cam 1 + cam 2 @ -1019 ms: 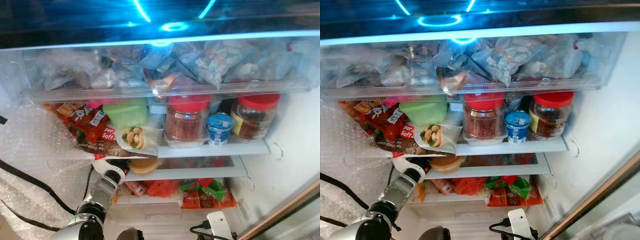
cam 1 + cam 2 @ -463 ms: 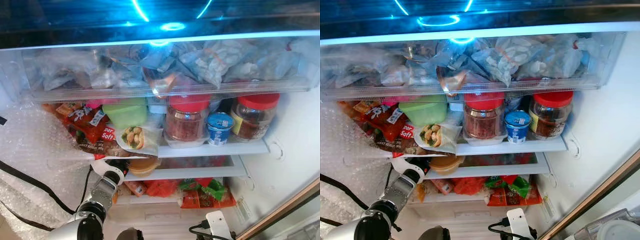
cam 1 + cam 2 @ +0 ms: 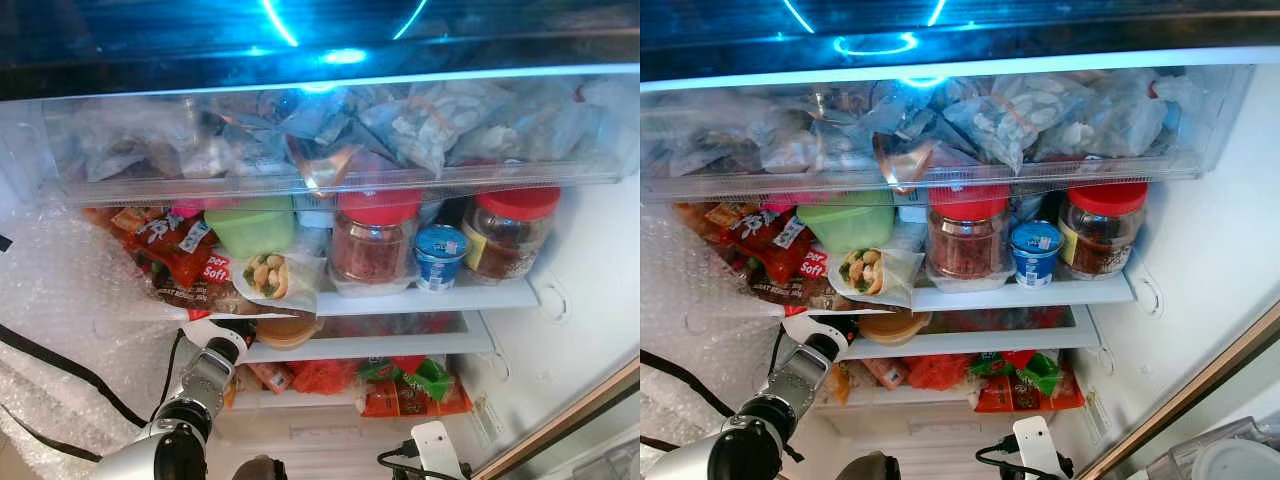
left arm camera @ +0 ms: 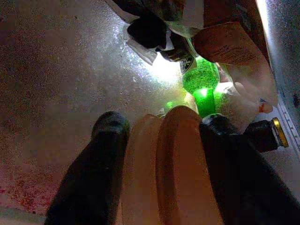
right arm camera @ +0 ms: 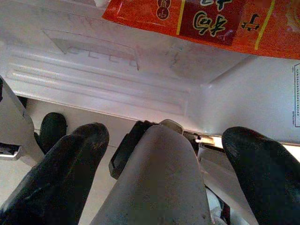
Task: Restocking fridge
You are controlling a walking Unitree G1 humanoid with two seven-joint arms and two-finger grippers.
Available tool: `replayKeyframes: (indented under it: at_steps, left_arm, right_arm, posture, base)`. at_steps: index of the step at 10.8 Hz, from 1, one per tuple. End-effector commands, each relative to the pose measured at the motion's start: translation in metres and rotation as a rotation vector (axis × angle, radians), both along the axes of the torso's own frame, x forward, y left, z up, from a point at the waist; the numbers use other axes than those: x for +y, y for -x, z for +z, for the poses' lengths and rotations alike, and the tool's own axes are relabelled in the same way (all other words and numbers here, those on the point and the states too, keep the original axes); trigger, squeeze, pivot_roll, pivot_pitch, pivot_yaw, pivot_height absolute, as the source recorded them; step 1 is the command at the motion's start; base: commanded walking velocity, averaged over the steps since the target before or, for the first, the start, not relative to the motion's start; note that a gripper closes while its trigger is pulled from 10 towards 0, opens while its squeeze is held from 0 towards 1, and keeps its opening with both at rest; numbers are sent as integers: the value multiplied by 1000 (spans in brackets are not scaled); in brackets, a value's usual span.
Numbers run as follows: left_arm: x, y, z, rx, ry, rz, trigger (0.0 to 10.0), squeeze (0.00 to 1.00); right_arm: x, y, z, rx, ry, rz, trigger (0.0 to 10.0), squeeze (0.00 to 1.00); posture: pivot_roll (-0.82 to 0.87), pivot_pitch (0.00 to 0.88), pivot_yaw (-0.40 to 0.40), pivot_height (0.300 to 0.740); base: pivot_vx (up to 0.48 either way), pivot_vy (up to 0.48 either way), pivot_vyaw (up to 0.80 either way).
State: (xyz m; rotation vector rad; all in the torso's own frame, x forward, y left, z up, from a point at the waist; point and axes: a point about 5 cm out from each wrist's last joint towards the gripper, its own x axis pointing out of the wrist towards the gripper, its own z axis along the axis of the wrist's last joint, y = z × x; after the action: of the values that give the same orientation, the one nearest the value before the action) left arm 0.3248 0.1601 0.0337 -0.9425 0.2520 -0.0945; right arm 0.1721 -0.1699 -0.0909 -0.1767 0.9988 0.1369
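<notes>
My left gripper (image 4: 164, 123) is shut on a round tan lidded tub (image 4: 178, 168), with a black finger on each side of it. In the eye views the left arm reaches up into the fridge and the tub (image 3: 285, 329) sits at the left end of the middle shelf (image 3: 400, 346), under a wrapped sandwich (image 3: 268, 275). A green bottle (image 4: 201, 79) glows further back on that shelf. My right gripper (image 5: 166, 136) is low before the fridge's bottom ledge, open.
The upper shelf holds two red-lidded jars (image 3: 372, 240) (image 3: 510, 230), a blue yogurt cup (image 3: 439, 256), a green tub (image 3: 250, 228) and red snack packets (image 3: 180, 250). Bags fill the clear drawer (image 3: 330, 140) above. Red and green packets (image 3: 400, 385) lie on the bottom shelf. Bubble wrap (image 3: 70, 300) lines the left side.
My left arm has barely moved the tan tub on the middle shelf, and about as much of it shows as before. The right arm has not moved.
</notes>
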Motion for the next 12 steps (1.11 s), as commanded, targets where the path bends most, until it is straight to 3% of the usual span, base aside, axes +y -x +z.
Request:
replayKeyframes:
  at_steps: [1,6,12]
  left_arm:
    - [4,3,-4,8,-14,-8,10000,0]
    - [12,18,-11,-30,-41,-31,10000,0]
    - [-1,34,-19,-60,-210,-183,10000,0]
  right_arm:
    - [2,6,-3,24,-7,3,10000,0]
    - [3,6,-3,24,-9,7,10000,0]
    - [3,6,-3,23,-8,12,10000,0]
  posture:
    - [-14,0,39,660]
    - [-4,0,41,660]
    - [-1,0,41,660]
  base:
    - [0,0,0]
    - [0,0,0]
    - [0,0,0]
